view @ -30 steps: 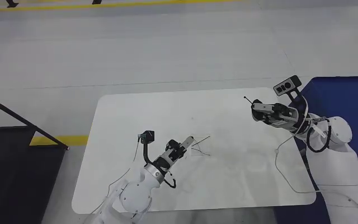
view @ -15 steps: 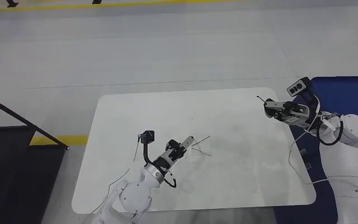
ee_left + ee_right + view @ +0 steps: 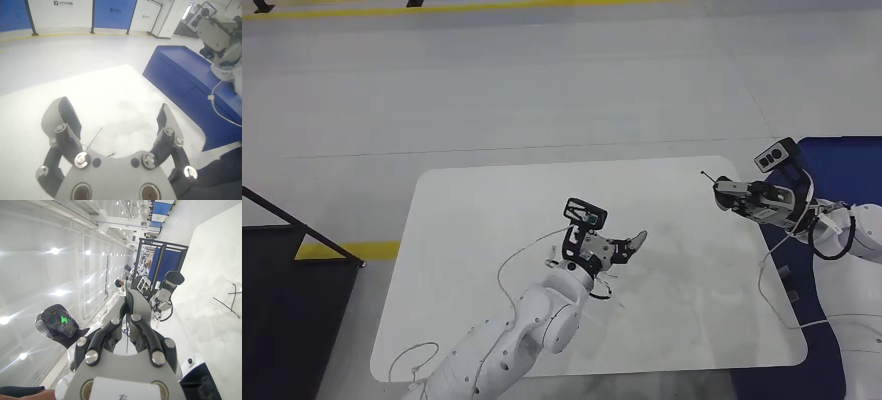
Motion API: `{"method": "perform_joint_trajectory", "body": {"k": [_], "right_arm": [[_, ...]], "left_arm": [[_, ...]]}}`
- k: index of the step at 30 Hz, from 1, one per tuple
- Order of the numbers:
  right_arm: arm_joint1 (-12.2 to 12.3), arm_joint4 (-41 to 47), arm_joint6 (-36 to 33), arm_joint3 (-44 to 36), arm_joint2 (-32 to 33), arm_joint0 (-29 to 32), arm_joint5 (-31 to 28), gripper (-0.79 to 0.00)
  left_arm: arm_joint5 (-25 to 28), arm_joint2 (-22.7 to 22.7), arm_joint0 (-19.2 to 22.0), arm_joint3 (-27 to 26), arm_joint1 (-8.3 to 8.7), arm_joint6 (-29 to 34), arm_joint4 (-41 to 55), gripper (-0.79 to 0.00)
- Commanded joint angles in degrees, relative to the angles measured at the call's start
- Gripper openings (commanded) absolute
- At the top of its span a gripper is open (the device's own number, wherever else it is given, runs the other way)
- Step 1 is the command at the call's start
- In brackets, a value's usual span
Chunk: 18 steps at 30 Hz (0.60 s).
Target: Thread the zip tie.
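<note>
one zip tie (image 3: 127,345) in right claw (image 3: 128,293), left claw (image 3: 114,108) spread

The base of the left hand (image 3: 113,106) hides the near ends of the loose zip ties (image 3: 95,135) on the table (image 3: 105,81). The fingers of the right hand (image 3: 128,294) cover part of the zip tie (image 3: 126,345) they clamp, and from above it is too thin to tell head from tail.
</note>
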<state>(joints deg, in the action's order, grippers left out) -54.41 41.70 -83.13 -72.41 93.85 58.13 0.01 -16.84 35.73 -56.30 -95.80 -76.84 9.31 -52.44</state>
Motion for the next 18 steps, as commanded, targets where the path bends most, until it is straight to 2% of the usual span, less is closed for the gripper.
{"method": "perform_joint_trajectory", "body": {"k": [1, 6, 8, 11, 14, 17, 18], "right_arm": [[0.00, 0.00, 0.00, 0.00, 0.00, 0.00, 0.00, -0.785], [0.00, 0.00, 0.00, 0.00, 0.00, 0.00, 0.00, -0.785], [0.00, 0.00, 0.00, 0.00, 0.00, 0.00, 0.00, -0.785], [0.00, 0.00, 0.00, 0.00, 0.00, 0.00, 0.00, -0.785], [0.00, 0.00, 0.00, 0.00, 0.00, 0.00, 0.00, -0.785], [0.00, 0.00, 0.00, 0.00, 0.00, 0.00, 0.00, -0.785], [0.00, 0.00, 0.00, 0.00, 0.00, 0.00, 0.00, -0.785]], "left_arm": [[0.05, 0.08, -0.18, -0.17, 0.02, -0.01, 0.89, 0.000], [0.05, 0.08, -0.18, -0.17, 0.02, -0.01, 0.89, 0.000], [-1.68, -1.11, 0.82, 1.59, 0.16, 2.56, -7.60, 0.000], [-1.26, -3.23, 4.91, 1.96, -0.46, 16.50, -14.43, 0.000], [-0.02, -3.46, 9.59, 3.11, -1.52, 29.97, -14.78, 0.000], [2.25, -4.36, 13.41, 4.79, -2.93, 39.52, -12.87, 0.000], [2.33, -4.36, 13.70, 4.99, -3.09, 40.53, -12.17, 0.000]]}}
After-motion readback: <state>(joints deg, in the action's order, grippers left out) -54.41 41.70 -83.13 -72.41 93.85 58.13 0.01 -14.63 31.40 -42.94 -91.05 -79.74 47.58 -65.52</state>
